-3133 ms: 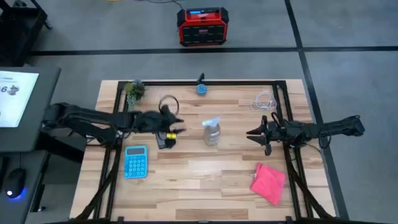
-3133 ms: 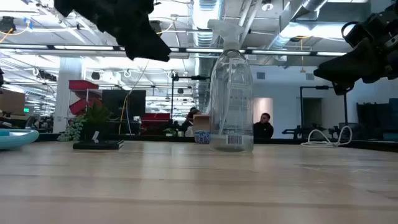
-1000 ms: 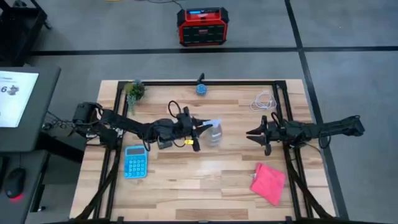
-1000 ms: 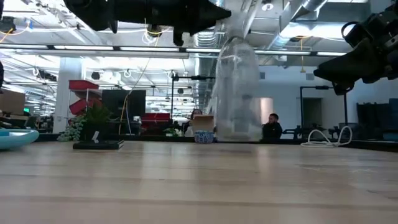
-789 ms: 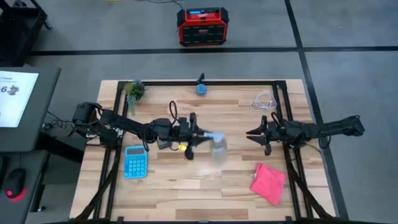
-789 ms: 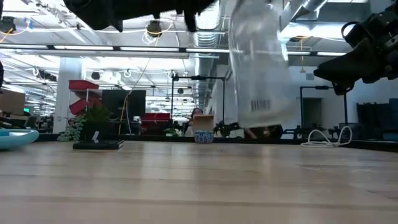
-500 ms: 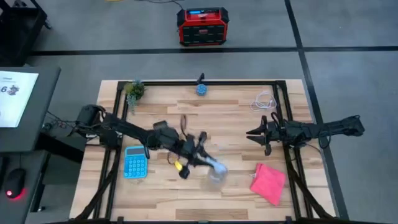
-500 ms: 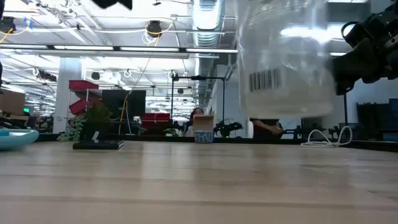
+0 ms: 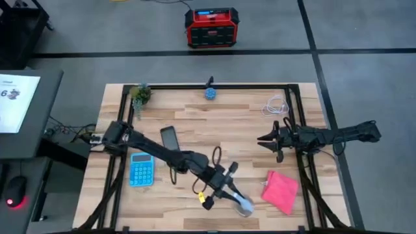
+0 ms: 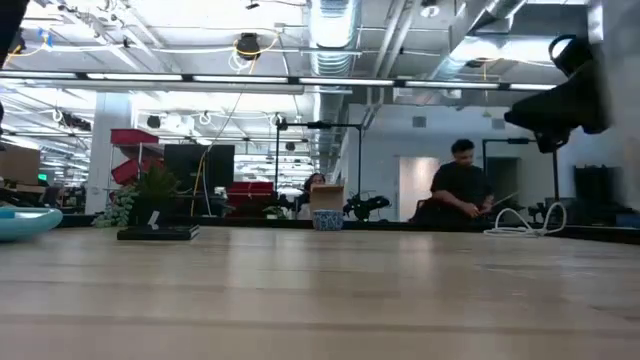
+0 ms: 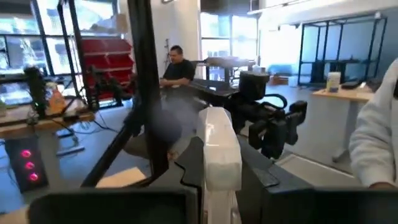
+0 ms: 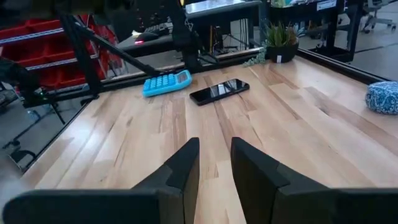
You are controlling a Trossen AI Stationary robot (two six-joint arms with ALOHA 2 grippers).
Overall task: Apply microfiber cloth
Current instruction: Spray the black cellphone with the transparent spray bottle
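Observation:
The microfiber cloth [image 9: 281, 192] is a pink-red square lying flat at the table's near right. My left arm reaches across the table; its gripper [image 9: 227, 192] is just left of the cloth and shut on a clear spray bottle [image 9: 242, 205]. The bottle's white spray head [image 11: 217, 155] stands in the middle of the left wrist view. My right gripper [image 9: 270, 138] hangs at the right, beyond the cloth, open by a narrow gap [image 12: 214, 165] and holding nothing. My left gripper pinches the bottle at its white spray head [image 11: 219, 177] between the two fingers. The fingers slant toward the table's near right corner. The clear body [image 9: 244, 207] sticks out beyond them, tipped, and is held above the table.
A black phone [image 9: 169, 138] and a light-blue calculator [image 9: 142, 169] lie at the left. A small plant [image 9: 140, 94], a blue ball [image 9: 211, 93] and a white cable [image 9: 276, 104] sit along the far edge. A person [image 10: 460, 190] stands in the room behind.
My left gripper has taken hold of the spray bottle at the table's middle and lifted it clear. It has carried it toward the near edge and the right, close to the pink cloth, and the bottle has tipped over.

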